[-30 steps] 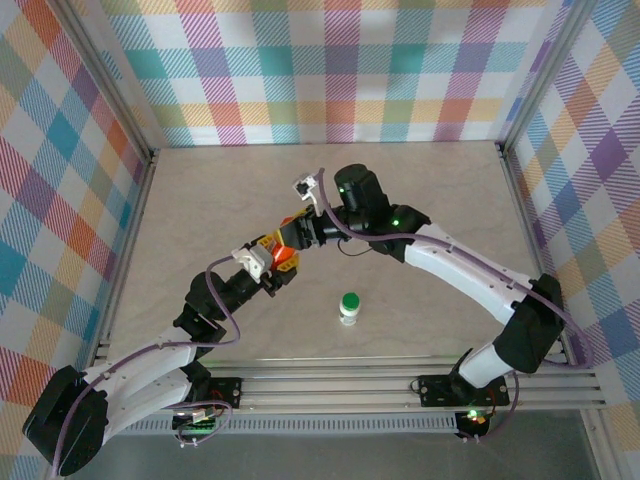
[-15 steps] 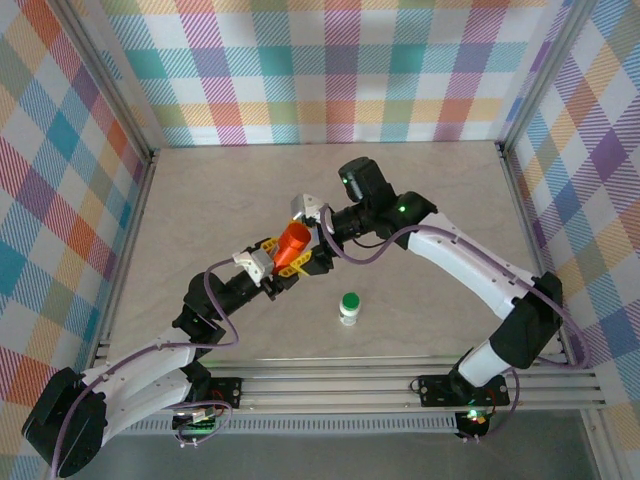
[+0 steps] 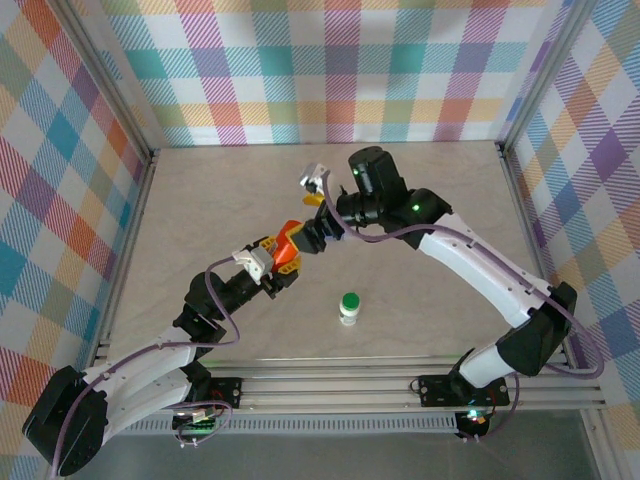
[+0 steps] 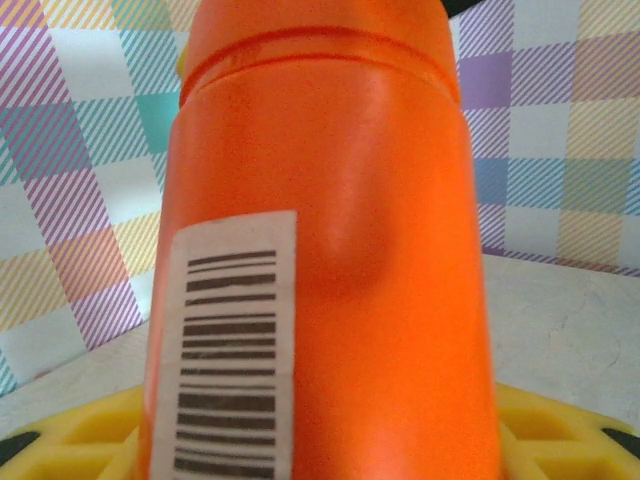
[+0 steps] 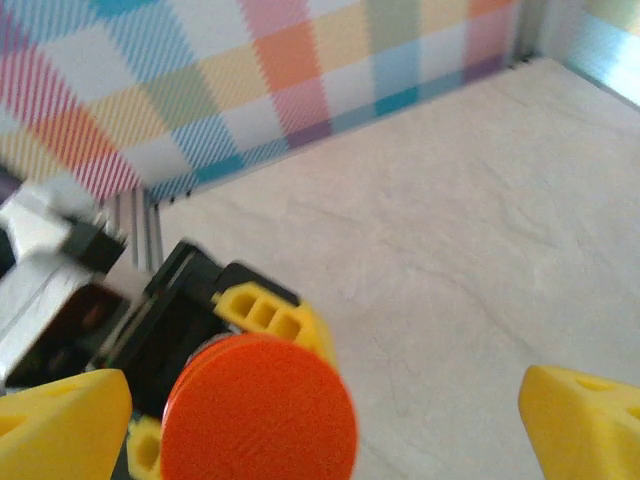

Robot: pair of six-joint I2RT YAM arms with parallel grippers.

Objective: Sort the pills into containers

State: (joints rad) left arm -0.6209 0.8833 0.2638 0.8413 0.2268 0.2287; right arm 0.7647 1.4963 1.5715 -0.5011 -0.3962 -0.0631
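Release by right gripper [image 5: 320,420]: a second ago its jaws sat narrow at the orange bottle [image 3: 287,247]. Now they stand wide, yellow fingers [image 5: 62,412] far out on either side of the bottle's flat orange end [image 5: 258,405], not touching it. In the top view the right arm has backed off up-table, with one finger overlapping the bottle's end. Left gripper [image 3: 276,264] is unchanged, clamped narrow on the bottle body and holding it above the table [image 3: 440,200]. Left wrist view has the barcode label close up, with yellow fingers under it. Cannot tell whether the flat end is cap or base. Nothing sits in the right jaws, so likely no cap came off. Pills: cannot tell where they are, probably still inside the orange bottle, a guess. Containers: cannot tell where they lie. White bottle with green cap [image 3: 348,308] stands alone near the front edge. Meaning: sorting not begun, bottle still needs opening, probably via a regrip.
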